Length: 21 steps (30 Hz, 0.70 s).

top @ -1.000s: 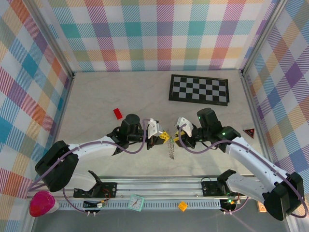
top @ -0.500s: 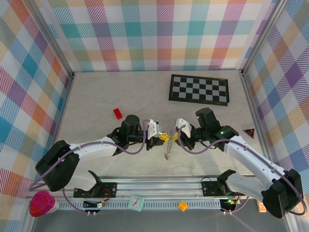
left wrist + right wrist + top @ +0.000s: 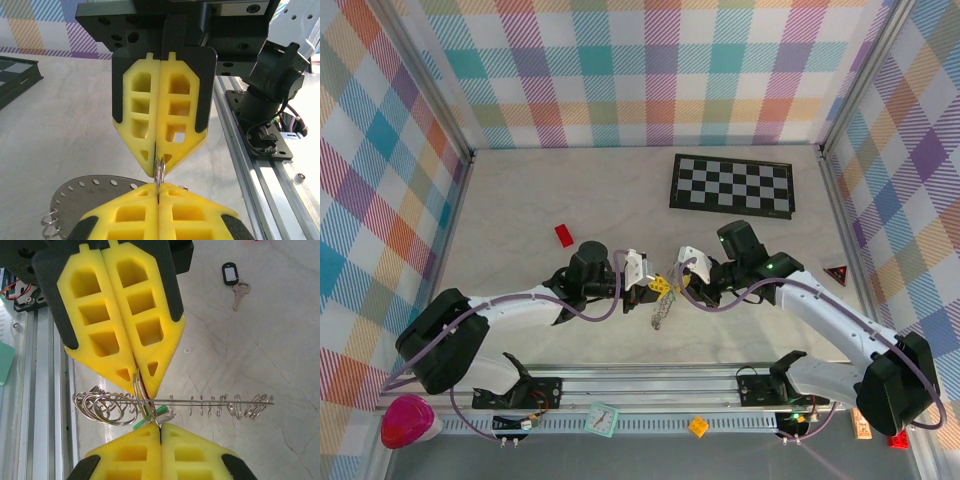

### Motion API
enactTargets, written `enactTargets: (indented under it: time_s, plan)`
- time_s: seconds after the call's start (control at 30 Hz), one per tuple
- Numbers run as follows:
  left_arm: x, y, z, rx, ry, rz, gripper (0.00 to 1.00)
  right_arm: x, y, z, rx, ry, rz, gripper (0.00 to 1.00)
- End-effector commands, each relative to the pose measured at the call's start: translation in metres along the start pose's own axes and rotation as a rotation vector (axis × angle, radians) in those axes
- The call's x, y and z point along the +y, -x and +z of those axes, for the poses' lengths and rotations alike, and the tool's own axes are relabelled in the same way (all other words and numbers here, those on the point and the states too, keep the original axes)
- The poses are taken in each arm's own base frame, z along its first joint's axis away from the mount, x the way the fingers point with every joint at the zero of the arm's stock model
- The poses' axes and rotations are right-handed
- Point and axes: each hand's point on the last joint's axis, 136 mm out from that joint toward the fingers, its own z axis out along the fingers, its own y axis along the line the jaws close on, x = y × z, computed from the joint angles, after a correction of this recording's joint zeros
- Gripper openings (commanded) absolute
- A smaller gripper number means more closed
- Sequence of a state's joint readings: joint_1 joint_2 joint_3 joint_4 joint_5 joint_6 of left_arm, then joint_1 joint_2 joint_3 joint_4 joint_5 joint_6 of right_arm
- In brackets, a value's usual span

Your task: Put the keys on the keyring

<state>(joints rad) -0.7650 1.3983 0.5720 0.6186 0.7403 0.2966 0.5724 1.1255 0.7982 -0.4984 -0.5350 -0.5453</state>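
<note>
Two robot arms meet tip to tip above the pale table (image 3: pixel 520 200), the keyring (image 3: pixel 661 312) hanging between them near the front rail. The left gripper (image 3: pixel 656 289) has its yellow fingers (image 3: pixel 125 305) pressed together, pinching a small wire loop (image 3: pixel 142 399) of the keyring at the very tips. The right gripper (image 3: pixel 681 286) is likewise closed and bites the same loop from the opposite side, so the two sets of tips nearly touch. From the right wrist, the ring stretches sideways, edge-on, with coils of wire along its rim. A sliver of the green key head (image 3: pixel 149 418) sits against the right gripper's tips; whether it lies inside the pinch cannot be told. The black-headed key (image 3: pixel 233 281) lies flat on the table, well apart from both grippers. A small red block (image 3: pixel 564 235) and a chessboard (image 3: pixel 732 184) rest farther back.
</note>
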Motion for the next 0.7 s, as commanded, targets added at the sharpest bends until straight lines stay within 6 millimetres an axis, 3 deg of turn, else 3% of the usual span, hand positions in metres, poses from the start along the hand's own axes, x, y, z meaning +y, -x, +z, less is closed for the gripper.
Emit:
enactTargets:
  time_s: [0.0,0.07,0.2,0.4,0.63,0.67]
  plan:
    - [-0.011,0.023,-0.001,-0.09,-0.056,0.062,0.0,-0.003,0.017,-0.007,-0.077,-0.034,-0.042,0.19]
    - [-0.01,0.024,-0.001,-0.093,-0.056,0.061,0.0,0.0,0.017,-0.01,-0.096,-0.049,-0.062,0.4]
    - [-0.009,0.026,0.0,-0.113,-0.059,0.045,0.0,0.007,0.026,-0.014,-0.143,-0.025,-0.088,0.42]
    - [-0.009,0.028,0.001,-0.134,-0.062,0.031,0.0,0.009,0.031,-0.013,-0.172,-0.001,-0.091,0.31]
    - [-0.009,0.03,0.0,-0.138,-0.057,0.035,0.0,0.01,0.031,-0.012,-0.162,0.012,-0.092,0.01]
    - [-0.007,0.03,0.0,-0.135,-0.045,0.033,0.0,0.01,0.032,-0.013,-0.157,0.012,-0.096,0.0]
